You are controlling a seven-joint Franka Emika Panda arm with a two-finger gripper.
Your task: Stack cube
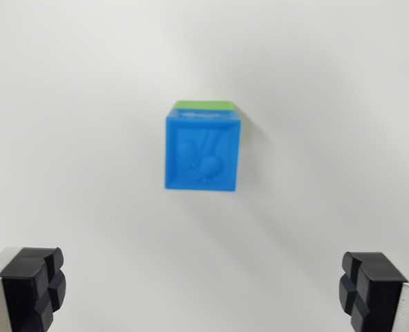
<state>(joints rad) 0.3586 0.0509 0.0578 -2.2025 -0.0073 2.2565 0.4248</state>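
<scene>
A blue cube (202, 152) with an embossed figure on its top face sits on a green cube (203, 105), of which only a thin strip shows along the far edge and the right side. The pair stands on a white surface in the middle of the wrist view. My gripper (203, 290) hangs above and nearer the camera, open, with one black fingertip (33, 283) at the bottom left and the other at the bottom right (367, 287). Nothing is between the fingers. The cubes lie well clear of both pads.
A plain white tabletop (73, 138) fills the view around the stacked cubes. A soft shadow falls to the right of the stack.
</scene>
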